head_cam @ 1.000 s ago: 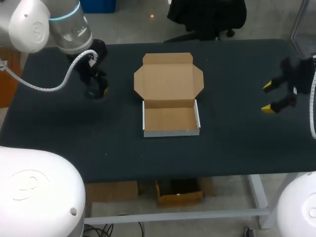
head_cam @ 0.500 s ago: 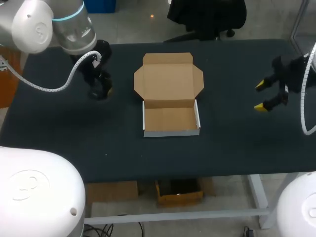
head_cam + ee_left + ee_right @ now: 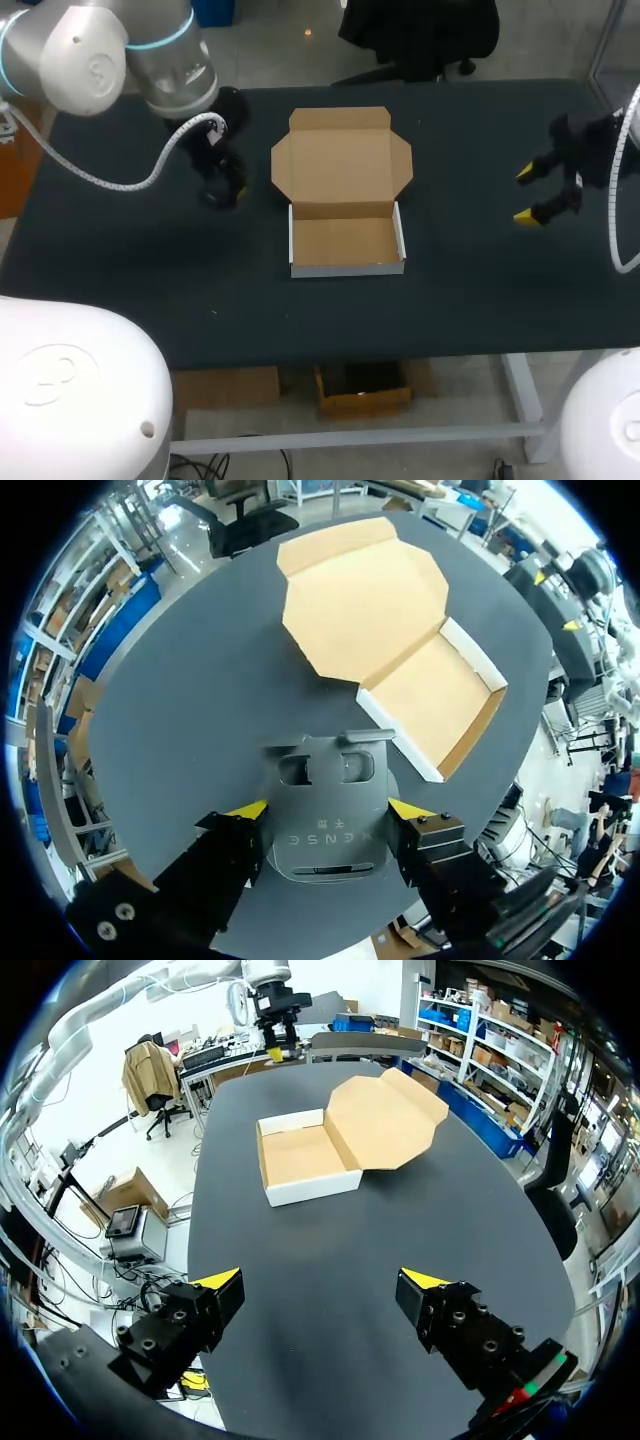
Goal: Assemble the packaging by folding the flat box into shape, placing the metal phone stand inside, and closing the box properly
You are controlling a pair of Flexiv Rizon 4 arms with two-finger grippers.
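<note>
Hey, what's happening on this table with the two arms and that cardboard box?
The robot is packing a metal phone stand into a cardboard box. The left end effector grips the phone stand from both sides, just beside the box. The box is already folded into shape and empty, with its lid lying open. The right end effector hangs open off to the other side, holding nothing.

Head looks down; both wrists face the box (image 3: 347, 240).
</note>
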